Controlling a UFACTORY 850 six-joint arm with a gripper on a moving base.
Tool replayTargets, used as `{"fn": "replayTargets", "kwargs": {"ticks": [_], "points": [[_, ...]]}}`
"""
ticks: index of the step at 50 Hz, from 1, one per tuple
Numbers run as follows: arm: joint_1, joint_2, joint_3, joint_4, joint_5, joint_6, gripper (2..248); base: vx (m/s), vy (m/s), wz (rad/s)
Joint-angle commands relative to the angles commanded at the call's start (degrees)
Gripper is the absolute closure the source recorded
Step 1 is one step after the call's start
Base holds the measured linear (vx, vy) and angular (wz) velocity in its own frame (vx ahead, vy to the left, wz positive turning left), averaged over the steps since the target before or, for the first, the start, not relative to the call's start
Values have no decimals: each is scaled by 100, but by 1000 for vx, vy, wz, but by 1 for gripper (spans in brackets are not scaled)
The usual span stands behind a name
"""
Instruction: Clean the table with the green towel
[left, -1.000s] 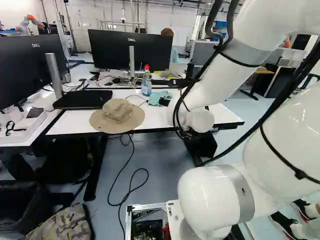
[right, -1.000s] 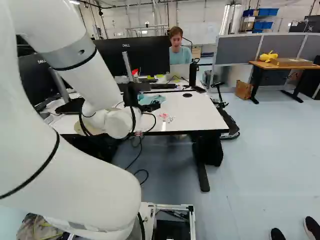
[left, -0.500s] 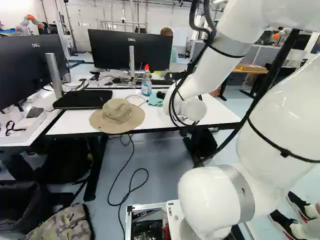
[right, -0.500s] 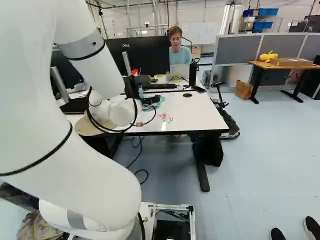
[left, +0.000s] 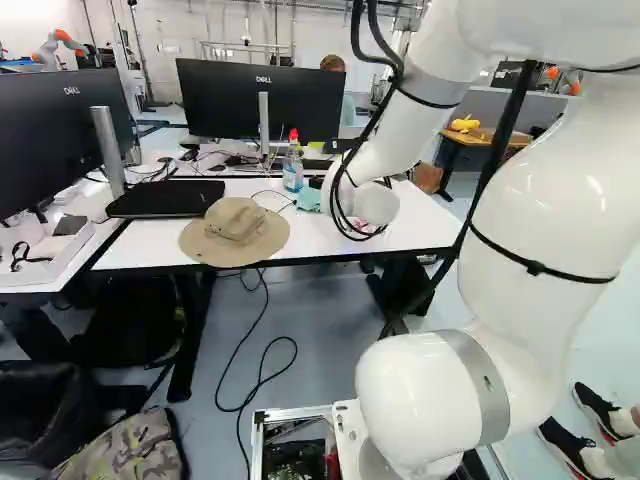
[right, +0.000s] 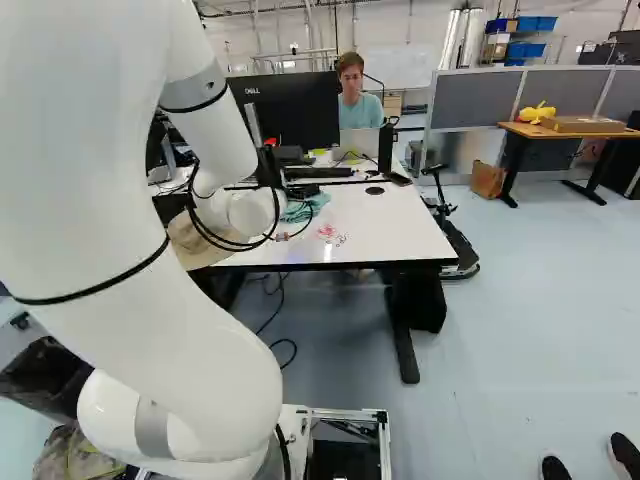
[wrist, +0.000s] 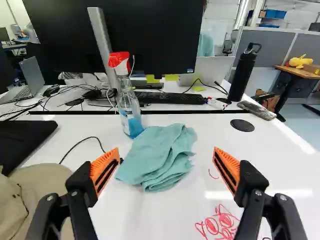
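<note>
Forward went my arm (left: 530, 200), gripper (wrist: 166, 151) wide open, with the towel (wrist: 157, 157) lying ahead, slightly toward the hat (wrist: 42, 177).

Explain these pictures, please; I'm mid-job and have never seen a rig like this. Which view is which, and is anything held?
The machine is a white robot arm on a moving base. Two pictures come from that base, behind the arm, one from its left and one from its right. The third looks out from the wrist along the black claw, whose two fingers have orange pads.

On the white table lie a crumpled green towel and a tan brimmed hat. A spray bottle stands just beyond the towel, and red marks are drawn on the tabletop.

The claw is open and holds nothing; the towel lies ahead of it.
</note>
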Motion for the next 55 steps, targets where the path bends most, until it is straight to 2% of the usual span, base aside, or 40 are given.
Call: {"fn": "replayTargets", "kwargs": {"ticks": [55], "points": [[140,-1536,-1748,0,-66,0,3,0,0,0]]}}
